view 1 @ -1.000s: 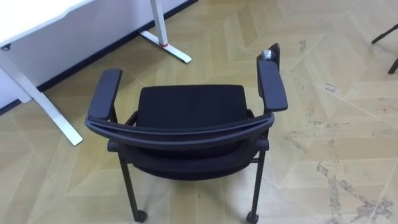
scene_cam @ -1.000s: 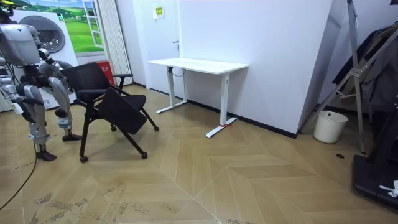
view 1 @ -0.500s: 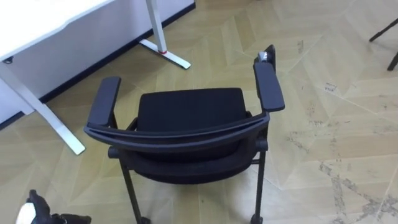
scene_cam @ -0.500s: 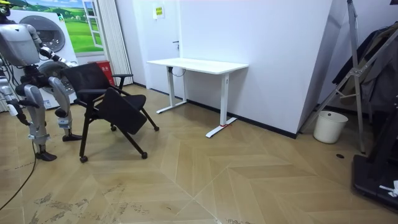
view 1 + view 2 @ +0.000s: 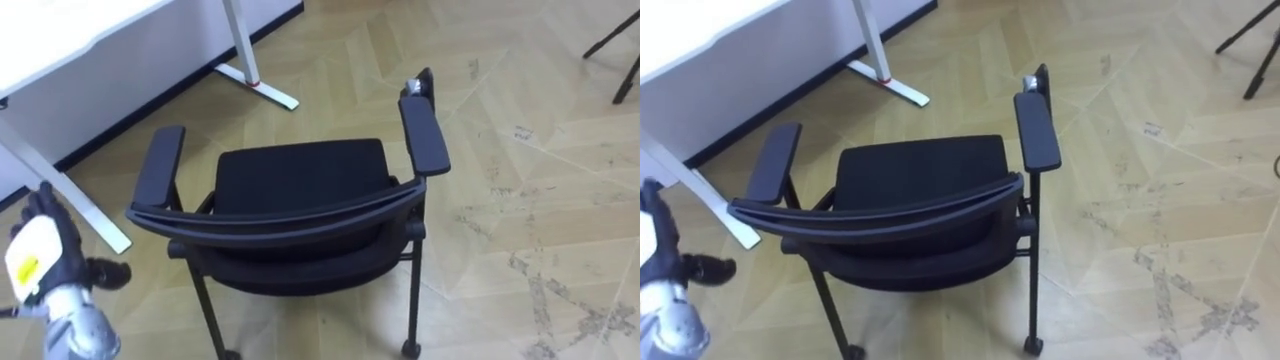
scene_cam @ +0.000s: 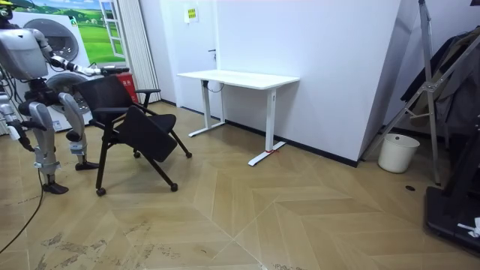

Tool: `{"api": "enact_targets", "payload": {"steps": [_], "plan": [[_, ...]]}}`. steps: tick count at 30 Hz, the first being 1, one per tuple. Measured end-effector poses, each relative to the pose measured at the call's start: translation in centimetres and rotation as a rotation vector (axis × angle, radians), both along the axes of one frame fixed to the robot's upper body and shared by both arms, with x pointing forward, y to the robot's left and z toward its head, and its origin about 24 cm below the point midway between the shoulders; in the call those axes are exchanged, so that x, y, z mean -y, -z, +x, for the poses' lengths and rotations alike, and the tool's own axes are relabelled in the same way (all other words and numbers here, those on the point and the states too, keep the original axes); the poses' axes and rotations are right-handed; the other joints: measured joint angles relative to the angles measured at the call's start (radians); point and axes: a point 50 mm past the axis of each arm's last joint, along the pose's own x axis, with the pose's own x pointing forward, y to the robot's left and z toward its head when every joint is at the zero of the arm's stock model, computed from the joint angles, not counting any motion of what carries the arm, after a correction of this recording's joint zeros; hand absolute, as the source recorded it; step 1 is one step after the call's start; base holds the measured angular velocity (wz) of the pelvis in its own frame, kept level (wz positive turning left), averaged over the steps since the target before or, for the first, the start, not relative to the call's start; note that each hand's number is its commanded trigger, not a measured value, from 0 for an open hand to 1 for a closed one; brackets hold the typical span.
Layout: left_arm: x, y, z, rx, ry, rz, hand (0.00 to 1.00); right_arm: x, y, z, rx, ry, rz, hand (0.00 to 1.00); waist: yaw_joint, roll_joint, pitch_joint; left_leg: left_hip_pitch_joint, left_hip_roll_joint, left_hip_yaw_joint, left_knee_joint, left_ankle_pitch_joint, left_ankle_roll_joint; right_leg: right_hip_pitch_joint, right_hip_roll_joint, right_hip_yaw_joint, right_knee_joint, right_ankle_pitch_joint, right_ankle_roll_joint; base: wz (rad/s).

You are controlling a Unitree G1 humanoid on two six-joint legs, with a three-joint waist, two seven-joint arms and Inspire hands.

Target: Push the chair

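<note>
Underfoot, a wooden herringbone floor (image 5: pixel 520 250) fills the scene, scuffed with dark marks on the right. At the far left stands a white desk (image 5: pixel 60 40) on white legs, one of its flat feet reaching out over the floor beyond the chair.

Next in size is the black chair (image 5: pixel 300 175), in the middle of the eye views and just in front of the robot. Its curved back rail is nearest, and its seat faces away toward the far side. An armrest runs along each side of the seat, with a small pale piece at the far tip of the right one. The near legs end in small castors. In the room view the robot stands at the room view's left, directly behind the chair, and the chair lies between the robot and the desk.

The left hand (image 5: pixel 42 255) is raised at the near left, its back turned to the camera. Its fingers are loose and spread, the thumb juts to the right, and nothing is held. It sits near the left armrest but apart from it. The right hand (image 6: pixel 16 132) hangs low at the robot's side in the room view, and whether its fingers are curled cannot be told
</note>
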Motion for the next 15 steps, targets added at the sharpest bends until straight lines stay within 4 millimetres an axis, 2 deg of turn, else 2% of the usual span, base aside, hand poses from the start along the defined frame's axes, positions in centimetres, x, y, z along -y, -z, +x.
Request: {"api": "enact_targets", "payload": {"steps": [7, 15], "plan": [[1.3, -1.7, 1.3, 0.037, 0.089, 0.100, 0.00, -0.1, 0.0, 0.2, 0.005, -0.010, 0.004, 0.00, -0.014, 0.001, 0.0001, -0.004, 0.000, 0.001, 0.000, 0.000, 0.000, -0.001, 0.000, -0.001, 0.000, 0.000, 0.000, 0.02], [2.0, -3.1, 2.0, 0.037, 0.167, 0.264, 0.00, 0.2, -0.1, 0.2, 0.005, -0.031, -0.010, 0.00, -0.003, 0.004, -0.0016, -0.006, 0.000, -0.001, 0.001, 0.000, 0.000, -0.002, 0.000, -0.002, 0.000, 0.000, 0.000, 0.00]]}}
